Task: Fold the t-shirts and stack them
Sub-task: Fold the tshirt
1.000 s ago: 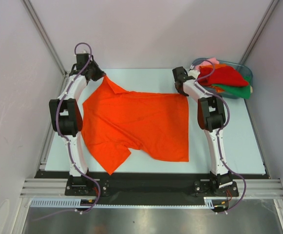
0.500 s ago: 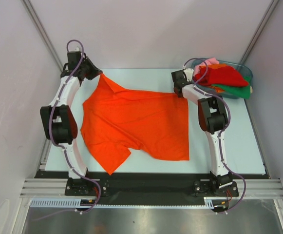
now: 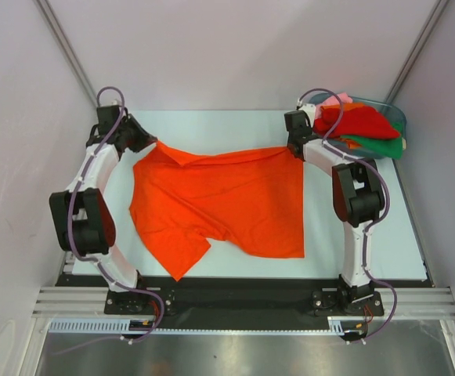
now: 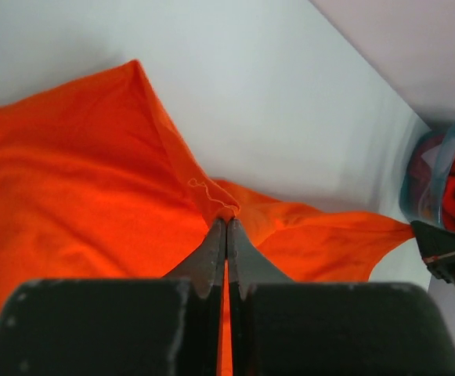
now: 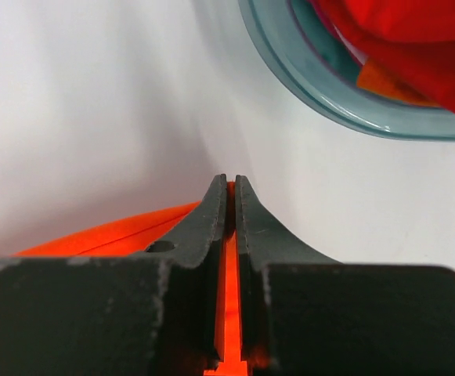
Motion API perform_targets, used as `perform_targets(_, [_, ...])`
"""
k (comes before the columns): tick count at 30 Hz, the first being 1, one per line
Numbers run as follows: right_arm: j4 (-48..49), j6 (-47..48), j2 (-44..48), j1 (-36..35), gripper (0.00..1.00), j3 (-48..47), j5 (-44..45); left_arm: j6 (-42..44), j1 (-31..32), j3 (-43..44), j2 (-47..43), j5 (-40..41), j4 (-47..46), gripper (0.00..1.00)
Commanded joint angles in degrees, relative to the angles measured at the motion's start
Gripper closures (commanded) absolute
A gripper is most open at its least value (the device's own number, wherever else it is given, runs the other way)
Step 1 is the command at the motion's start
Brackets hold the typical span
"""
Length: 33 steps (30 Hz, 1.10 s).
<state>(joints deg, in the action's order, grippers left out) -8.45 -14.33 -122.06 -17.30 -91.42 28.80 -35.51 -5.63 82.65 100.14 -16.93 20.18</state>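
Observation:
A bright orange t-shirt [image 3: 219, 200] lies spread on the pale table, its far edge lifted and stretched between both grippers. My left gripper [image 3: 150, 142] is shut on the far left corner of the orange t-shirt [image 4: 70, 204], with cloth pinched between its fingertips [image 4: 215, 235]. At the far right corner, my right gripper [image 3: 295, 146] is shut on the same shirt's hem [image 5: 229, 258]. Other t-shirts, red [image 3: 360, 121], green [image 3: 384, 146] and pink [image 3: 335, 99], are piled in the tub.
A bluish translucent plastic tub [image 3: 397, 113] stands at the far right corner of the table [image 3: 211, 125], close behind my right gripper; its rim [image 5: 321, 86] fills the right wrist view's top. Grey enclosure walls rise on the left, back and right.
The right gripper has shut on the shirt's far right corner. The left arm swung outward to the left, pulling the far edge taut and slightly raising the peaked left corner.

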Motion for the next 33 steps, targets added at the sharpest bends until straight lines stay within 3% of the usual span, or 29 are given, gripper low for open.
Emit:
perform_targets(1, [3.09, 2.99, 5.25, -0.72, 1.0, 1.59, -0.94, 0.62, -1.31, -5.11, -7.31, -1.35, -3.13, 1.0])
perform_targets(9, [2.12, 1.94, 10.35, -1.15, 1.0, 8.62, -2.78, -1.85, -3.95, -17.07, -15.58, -0.74, -5.42, 1.0])
perform_targets(17, [1.68, -0.17, 14.83, -1.95, 1.0, 15.29, -4.88, -2.55, -6.15, -23.5, -22.44, 0.23, -4.98, 1.0])
perform_targets(33, [-3.14, -5.0, 17.38, -4.67, 1.0, 19.78, -3.4, -8.08, -7.12, -37.83, -33.43, 7.17, 0.2, 1.0])
